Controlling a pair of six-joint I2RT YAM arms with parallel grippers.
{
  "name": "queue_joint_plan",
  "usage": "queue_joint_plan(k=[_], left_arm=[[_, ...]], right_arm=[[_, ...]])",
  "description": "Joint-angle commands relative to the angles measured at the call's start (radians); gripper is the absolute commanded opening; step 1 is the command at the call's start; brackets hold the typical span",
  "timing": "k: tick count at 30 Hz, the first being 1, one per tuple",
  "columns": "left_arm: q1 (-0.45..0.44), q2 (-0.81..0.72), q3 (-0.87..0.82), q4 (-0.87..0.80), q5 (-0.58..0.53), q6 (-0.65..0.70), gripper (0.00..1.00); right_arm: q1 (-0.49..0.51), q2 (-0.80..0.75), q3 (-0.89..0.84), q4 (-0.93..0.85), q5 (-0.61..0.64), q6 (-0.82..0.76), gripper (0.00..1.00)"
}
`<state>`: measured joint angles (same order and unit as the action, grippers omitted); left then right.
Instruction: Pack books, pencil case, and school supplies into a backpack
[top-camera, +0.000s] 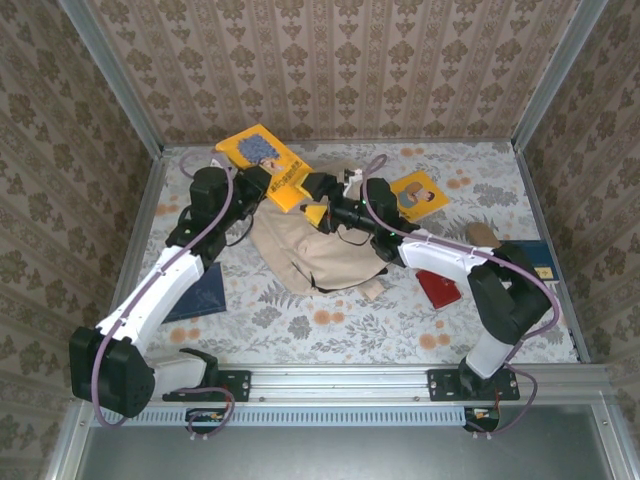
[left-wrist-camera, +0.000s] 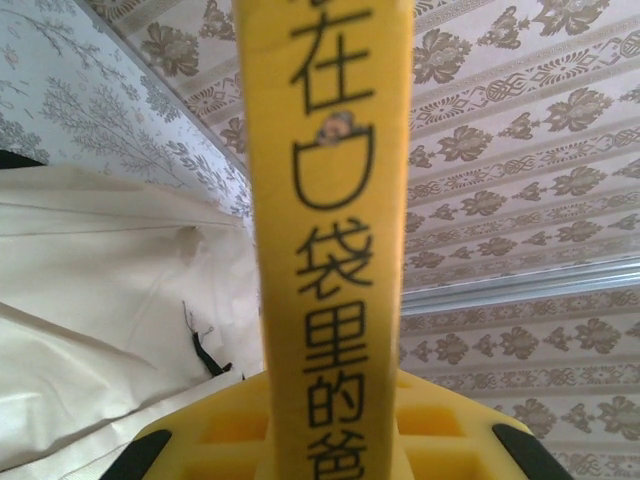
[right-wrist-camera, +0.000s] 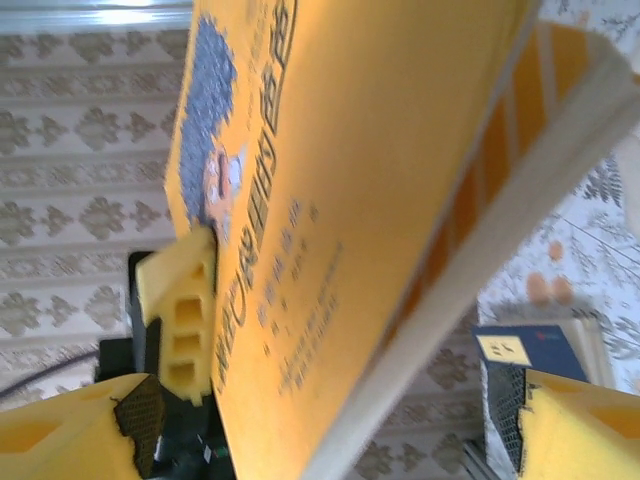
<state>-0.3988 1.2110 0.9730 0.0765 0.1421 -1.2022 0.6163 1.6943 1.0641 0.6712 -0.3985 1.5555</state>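
Observation:
My left gripper (top-camera: 255, 180) (left-wrist-camera: 325, 430) is shut on a yellow book (top-camera: 262, 158) (left-wrist-camera: 325, 200) and holds it tilted above the back left of the cream-beige backpack (top-camera: 312, 252) (left-wrist-camera: 90, 300). Black characters run along the book's spine. In the right wrist view the same book (right-wrist-camera: 330, 200) passes between the fingers (right-wrist-camera: 580, 430) of my right gripper (top-camera: 305, 200) (right-wrist-camera: 320, 430), which stands open with a gap on both sides. A second yellow book with a cartoon face (top-camera: 420, 195) lies at the back right. A dark blue book with a yellowish patch (top-camera: 540, 262) (right-wrist-camera: 520, 350) lies at the right edge.
A small red pouch (top-camera: 438, 288) lies right of the backpack, under my right forearm. A dark blue flat item (top-camera: 200, 295) lies beneath my left arm. Patterned walls close in the table (top-camera: 330, 325) at the back and both sides.

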Motion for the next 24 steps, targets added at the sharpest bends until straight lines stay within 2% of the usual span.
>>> queue_joint_plan(k=[1, 5, 13, 15, 17, 21, 24], left_arm=[[-0.014, -0.029, -0.011, 0.172, -0.016, -0.065, 0.05], [-0.021, -0.032, -0.018, 0.203, -0.012, -0.090, 0.05], [-0.020, -0.037, -0.031, 0.187, -0.003, -0.106, 0.07], [-0.018, -0.039, -0.033, 0.169, 0.005, -0.103, 0.11], [-0.020, -0.043, -0.035, 0.140, 0.014, -0.097, 0.23], [-0.025, -0.060, -0.019, -0.074, -0.037, -0.037, 0.69], [-0.030, -0.046, 0.030, -0.277, -0.068, 0.083, 0.83]], right_arm=[[-0.007, 0.036, 0.048, 0.059, 0.037, 0.109, 0.75], [-0.008, 0.072, 0.065, 0.095, 0.045, 0.193, 0.60], [-0.017, 0.032, 0.032, 0.043, 0.072, 0.168, 0.32], [-0.028, 0.009, 0.021, -0.001, 0.080, 0.140, 0.22], [-0.037, -0.017, 0.018, -0.050, 0.085, 0.097, 0.16], [-0.062, -0.093, 0.000, -0.181, 0.097, -0.035, 0.11], [-0.094, -0.168, -0.010, -0.328, 0.100, -0.163, 0.10]])
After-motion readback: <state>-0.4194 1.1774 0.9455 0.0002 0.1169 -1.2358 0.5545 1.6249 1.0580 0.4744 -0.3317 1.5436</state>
